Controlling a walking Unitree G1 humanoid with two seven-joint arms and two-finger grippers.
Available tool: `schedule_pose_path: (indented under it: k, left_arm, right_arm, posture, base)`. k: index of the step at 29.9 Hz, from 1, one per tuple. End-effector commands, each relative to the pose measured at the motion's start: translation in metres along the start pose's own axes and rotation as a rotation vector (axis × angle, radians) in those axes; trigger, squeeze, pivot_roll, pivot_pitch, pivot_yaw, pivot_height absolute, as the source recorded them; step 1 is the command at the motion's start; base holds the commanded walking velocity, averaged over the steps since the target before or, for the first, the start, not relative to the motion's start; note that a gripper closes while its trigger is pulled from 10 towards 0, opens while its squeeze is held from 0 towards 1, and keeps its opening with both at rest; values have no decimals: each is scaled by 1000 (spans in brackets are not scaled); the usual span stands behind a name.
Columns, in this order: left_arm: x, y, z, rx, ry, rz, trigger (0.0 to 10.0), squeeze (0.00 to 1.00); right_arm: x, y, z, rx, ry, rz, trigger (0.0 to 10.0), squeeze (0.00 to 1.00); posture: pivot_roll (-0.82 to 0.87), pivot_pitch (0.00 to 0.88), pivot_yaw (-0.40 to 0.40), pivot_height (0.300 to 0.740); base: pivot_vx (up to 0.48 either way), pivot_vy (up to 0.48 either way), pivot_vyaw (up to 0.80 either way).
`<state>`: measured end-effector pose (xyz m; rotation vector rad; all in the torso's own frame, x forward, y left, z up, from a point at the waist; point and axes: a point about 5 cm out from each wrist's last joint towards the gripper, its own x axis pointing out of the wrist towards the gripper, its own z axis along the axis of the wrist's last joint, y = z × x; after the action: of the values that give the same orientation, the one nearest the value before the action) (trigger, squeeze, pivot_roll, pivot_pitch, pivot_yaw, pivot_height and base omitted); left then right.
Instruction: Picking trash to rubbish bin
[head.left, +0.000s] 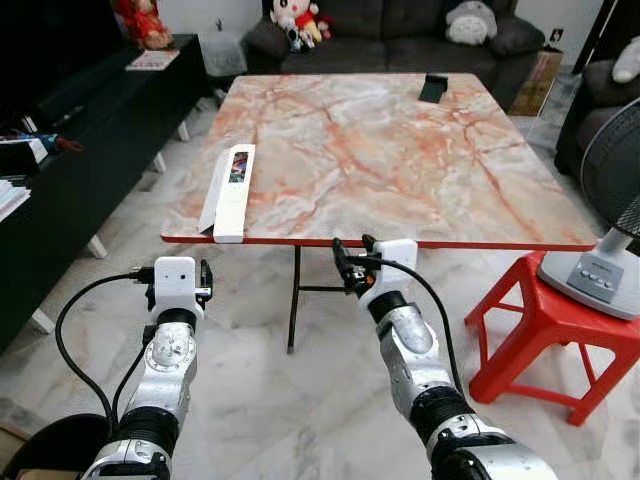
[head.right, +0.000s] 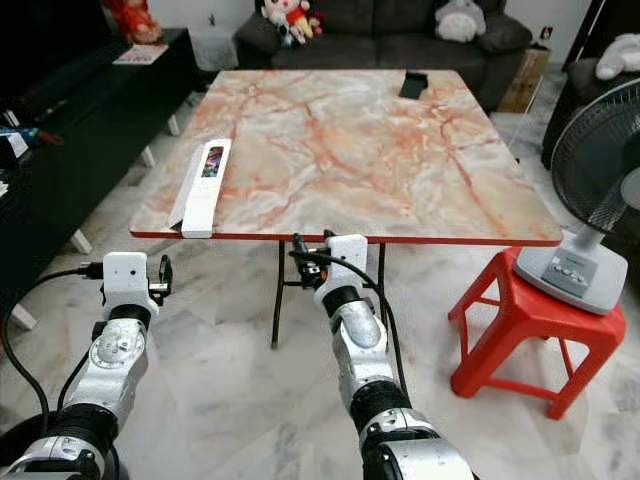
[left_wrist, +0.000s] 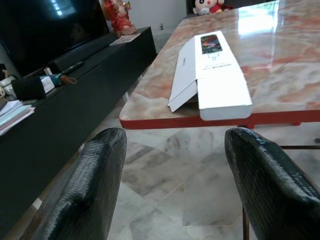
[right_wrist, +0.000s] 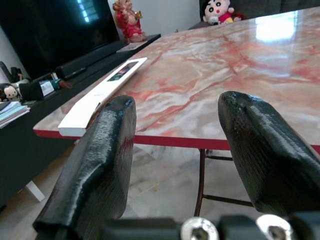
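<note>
- Up at eleven o'clock, the long white box lies on the marble table, at its near edge.
- Left gripper hovers short of it, fingers apart.
- Right gripper at twelve o'clock, fingers spread too.

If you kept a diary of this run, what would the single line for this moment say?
stage: approach | target: long white box on marble table near edge | left tool: open, empty, facing box | right tool: open, empty, before table edge

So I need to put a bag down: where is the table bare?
Most of the table is bare: the whole middle and right side. Only the white box along the near left edge and a black item at the far right edge take room.
</note>
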<state>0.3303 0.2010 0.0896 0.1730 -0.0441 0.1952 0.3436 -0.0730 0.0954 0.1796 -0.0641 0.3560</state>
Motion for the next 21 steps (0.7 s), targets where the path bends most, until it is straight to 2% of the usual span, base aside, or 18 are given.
schedule_pose_path:
  k: [1,5,8,21]
  left_arm:
    - [3,-1,7,6,-24,-3,10000,0]
    - [4,-1,8,10,-25,-3,10000,0]
    - [5,-1,8,16,-20,1,10000,0]
    - [6,-2,8,19,-12,3,10000,0]
  right_arm:
    - [3,3,5,-9,-21,17,10000,0]
    - [3,4,6,-43,-21,26,10000,0]
    - [3,5,5,-15,-20,27,10000,0]
    - [2,3,5,-16,-21,22,10000,0]
  posture:
    - [-12,0,2,740]
    - [-11,0,3,740]
    - [-9,0,4,740]
    - [-13,0,6,740]
  base:
    - [251,0,0]
    - [261,0,531]
    - [264,0,763]
    - [266,0,0]
